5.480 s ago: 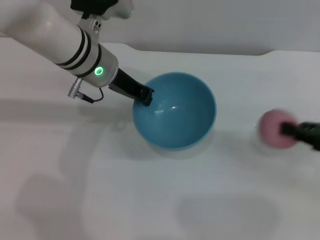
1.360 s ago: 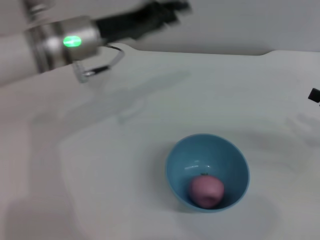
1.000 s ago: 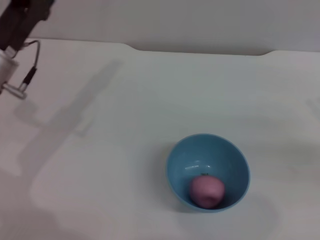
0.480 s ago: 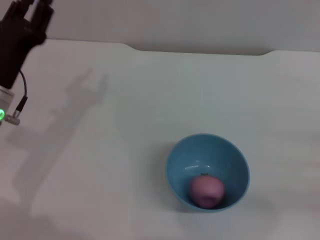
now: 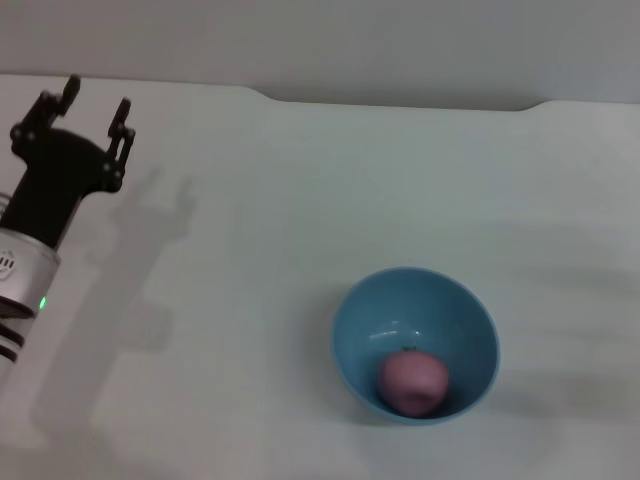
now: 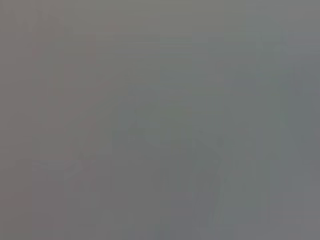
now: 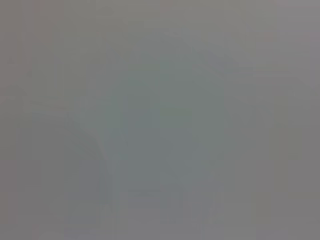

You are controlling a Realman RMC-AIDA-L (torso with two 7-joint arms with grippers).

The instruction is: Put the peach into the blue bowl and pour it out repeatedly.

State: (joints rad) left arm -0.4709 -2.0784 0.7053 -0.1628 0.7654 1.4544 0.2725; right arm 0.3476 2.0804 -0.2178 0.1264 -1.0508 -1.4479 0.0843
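Observation:
The pink peach lies inside the blue bowl, which stands upright on the white table toward the front, right of centre. My left gripper is at the far left, well away from the bowl, open with its black fingers spread and nothing between them. The right gripper is out of the head view. Both wrist views are a plain grey field with no object or finger in them.
The white table stretches around the bowl, with its back edge and a grey wall behind. The left arm's white forearm runs along the left edge of the view.
The left arm has moved up and over to the left edge, its open gripper now higher and turned toward the back. The peach has gone from the right gripper into the bowl, and the bowl has moved toward the front right.

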